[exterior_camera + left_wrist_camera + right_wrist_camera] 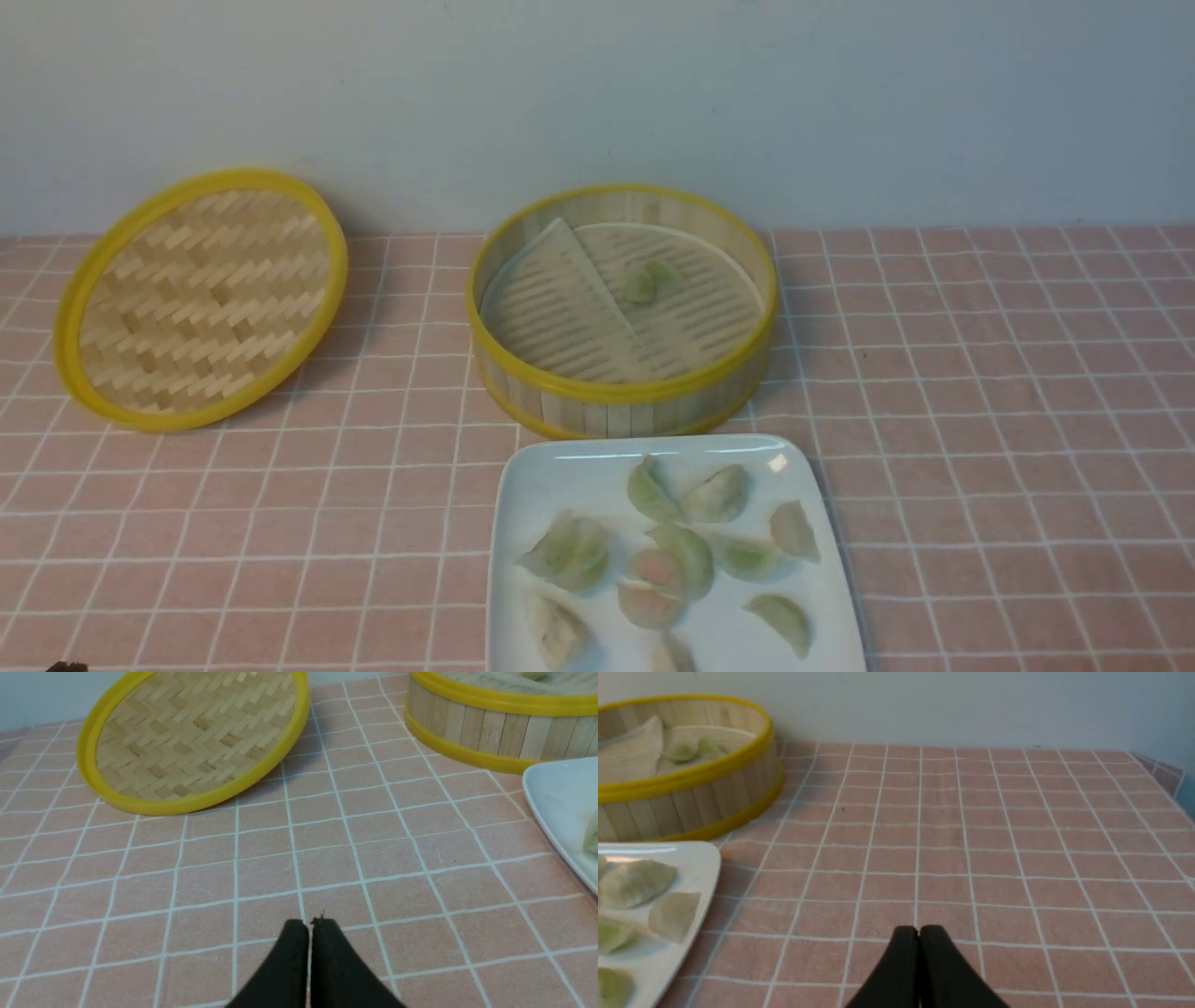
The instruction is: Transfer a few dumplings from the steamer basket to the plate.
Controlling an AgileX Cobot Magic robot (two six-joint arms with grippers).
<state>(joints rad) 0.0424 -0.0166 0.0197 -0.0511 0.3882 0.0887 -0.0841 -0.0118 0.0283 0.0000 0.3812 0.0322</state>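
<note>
The steamer basket [624, 313] is seen at the far middle of the counter [980, 392], which is covered by a pink cloth with a white grid. Two pale green dumplings are left inside it, lying on the slatted liner [560, 317], of which one part is folded up. Just in front of the basket, on the near side, the white plate [551, 476] is placed, and the other dumplings [686, 551] are scattered over it, some touching one another. The woven lid [201, 299] is propped tilted at the far left, well apart from the basket. The left pincer [310, 926] is held low over bare cloth, pressed together and empty. The right pincer [919, 933] is likewise pressed together with nothing between its tips, over the cloth to the right of the plate.
</note>
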